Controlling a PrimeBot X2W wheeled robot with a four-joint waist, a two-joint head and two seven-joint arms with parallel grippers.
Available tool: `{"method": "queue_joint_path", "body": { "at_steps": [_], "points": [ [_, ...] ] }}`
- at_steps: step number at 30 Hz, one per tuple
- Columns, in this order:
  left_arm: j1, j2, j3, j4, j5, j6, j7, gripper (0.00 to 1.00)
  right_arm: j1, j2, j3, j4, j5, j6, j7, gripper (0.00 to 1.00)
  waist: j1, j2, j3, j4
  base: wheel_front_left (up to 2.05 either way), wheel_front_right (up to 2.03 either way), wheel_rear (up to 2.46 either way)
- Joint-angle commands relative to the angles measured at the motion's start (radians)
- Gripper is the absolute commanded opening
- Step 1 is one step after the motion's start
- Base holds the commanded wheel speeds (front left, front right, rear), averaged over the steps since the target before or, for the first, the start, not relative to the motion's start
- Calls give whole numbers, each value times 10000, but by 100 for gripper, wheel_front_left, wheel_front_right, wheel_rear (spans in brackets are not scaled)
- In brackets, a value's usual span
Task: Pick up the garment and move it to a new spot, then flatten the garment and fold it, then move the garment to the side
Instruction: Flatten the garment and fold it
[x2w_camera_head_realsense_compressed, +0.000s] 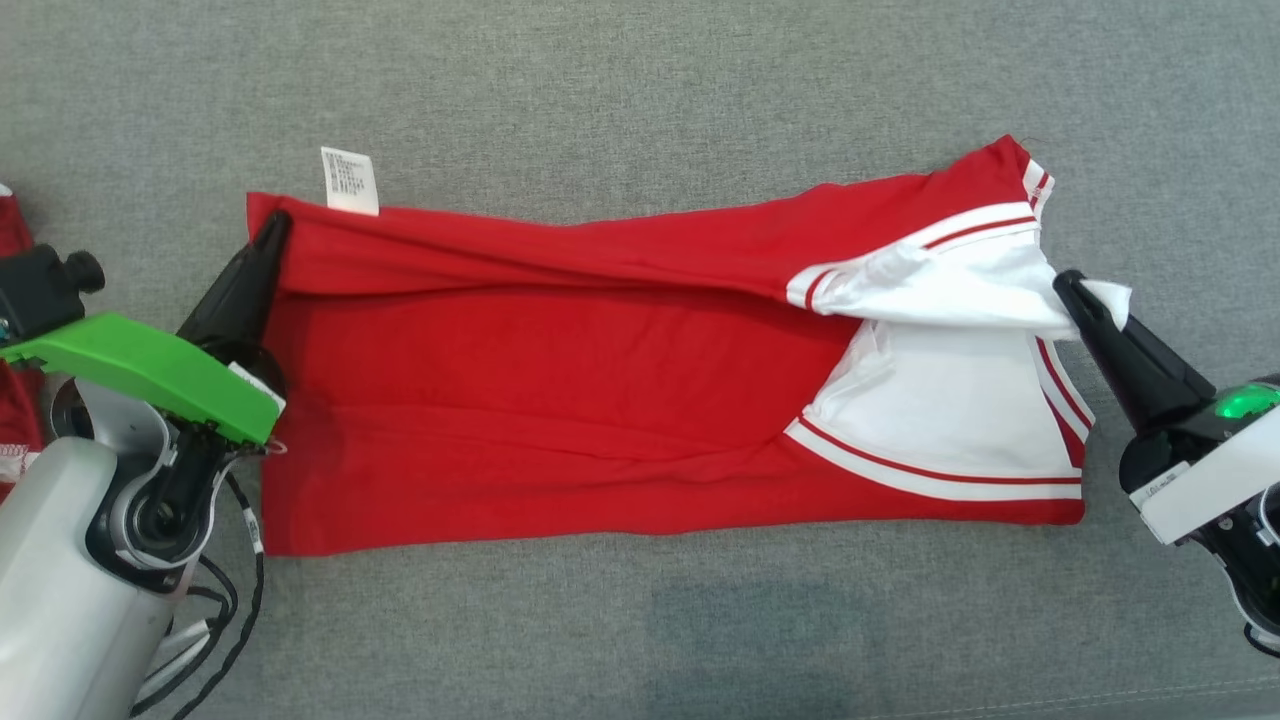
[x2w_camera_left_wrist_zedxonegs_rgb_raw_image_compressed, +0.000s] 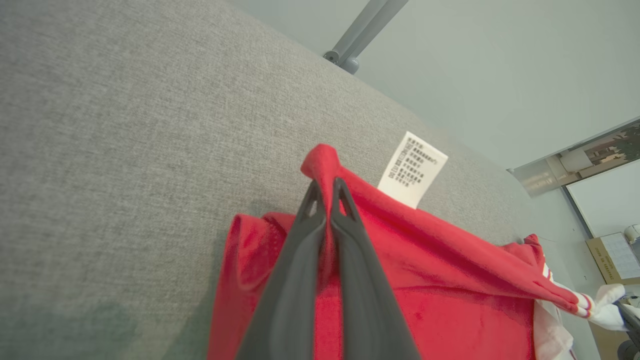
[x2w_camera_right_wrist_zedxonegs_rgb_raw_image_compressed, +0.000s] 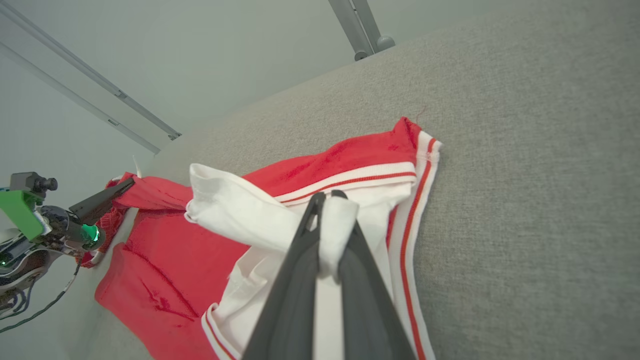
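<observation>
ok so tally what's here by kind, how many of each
shirt, red and white: 1
label, white, on the shirt's edge: 1
other red cloth, cut off at the left edge: 1
sets of jaws, both shut on the shirt: 2
total: 5

Garment (x2w_camera_head_realsense_compressed: 560, 400) care label (x2w_camera_head_realsense_compressed: 349, 180) print too small to read; red cloth (x2w_camera_head_realsense_compressed: 14, 232) cut off by left edge.

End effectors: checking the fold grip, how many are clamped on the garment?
2. The left end effector pinches the garment's red corner near the label; the right end effector pinches its white fabric.
</observation>
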Motion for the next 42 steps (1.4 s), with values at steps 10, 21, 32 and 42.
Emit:
{"method": "queue_joint_path", "body": {
  "at_steps": [10, 21, 32, 42],
  "points": [
    [796, -74, -349, 69, 820, 696, -744, 100, 1232, 1768, -953, 601, -1579, 0, 635, 100, 1, 0, -75, -86, 0, 0, 0],
    [1730, -1013, 1535, -1126, 4430, 2351, -2354, 100, 1750, 4283, -4636, 1014, -6000, 2, -165, 100, 1, 0, -735, -112, 0, 0, 0],
    [3633, -2989, 4098, -3138, 8943, 2311, -2341, 100, 1538, 5576, -5680, 1828, -8967, 0, -220, 100, 1, 0, -1517, 76, 0, 0, 0],
    [4727, -3295, 4062, -2385, 10484, 1405, -2343, 100, 1862, 5898, -5756, 2871, -9503, 0, -265, 100, 1, 0, -2232, 153, 0, 0, 0]
  ]
}}
